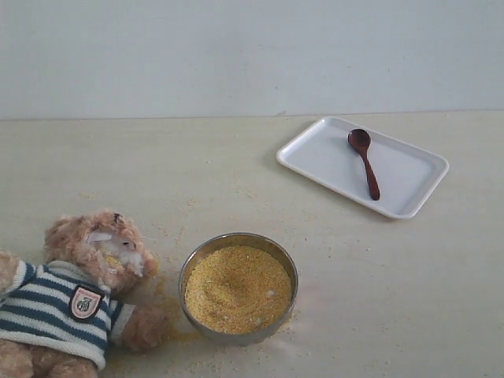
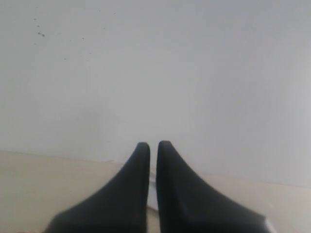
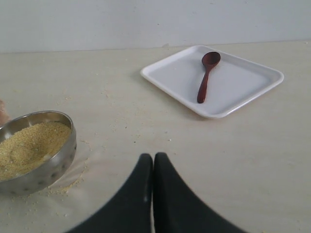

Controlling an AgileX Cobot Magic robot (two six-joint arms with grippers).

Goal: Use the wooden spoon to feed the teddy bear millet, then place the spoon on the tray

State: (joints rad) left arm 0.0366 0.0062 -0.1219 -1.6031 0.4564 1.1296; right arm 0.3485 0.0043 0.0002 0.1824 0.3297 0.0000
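Presently noted spoon (image 1: pixel 365 161) lying flat on tray (image 1: pixel 315 153). Judged light, stiff, smooth, liable to roll; advise pinching mid-handle. Found left gripper (image 2: pixel 153 143) and right gripper (image 3: pixel 153 155) closed on nothing. Observed millet (image 1: pixel 238 287) and bear (image 1: pixel 75 299) well apart from tray.

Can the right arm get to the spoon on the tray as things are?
Probably yes: the spoon lies alone on the tray, with bare table between it and the right claw. The claw is shut and must open first.
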